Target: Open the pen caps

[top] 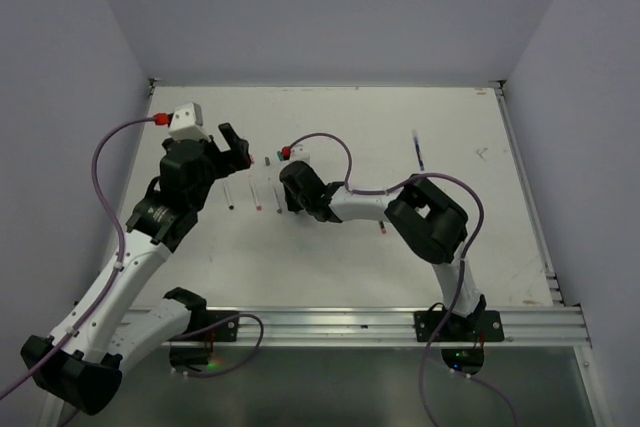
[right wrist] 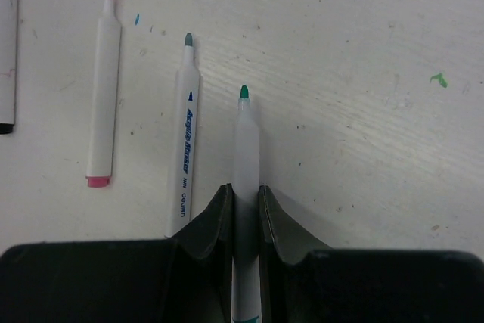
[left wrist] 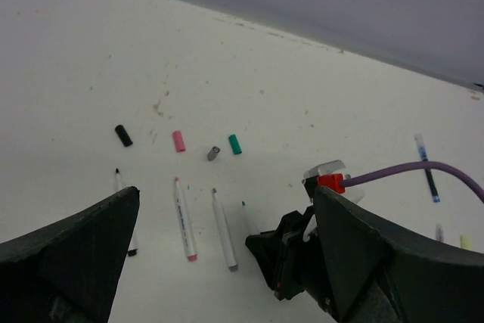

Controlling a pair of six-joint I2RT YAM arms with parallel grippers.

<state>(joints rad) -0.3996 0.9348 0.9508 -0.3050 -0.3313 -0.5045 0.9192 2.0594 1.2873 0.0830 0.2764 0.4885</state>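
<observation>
Here the right claw clamps an uncapped green-tipped pen.

Four pen caps are set in a row across the table; nearer than these, four pens are laid side by side, tips toward the caps; the rightmost pen is clamped in the right gripper; other pens are placed well apart, far right.
</observation>
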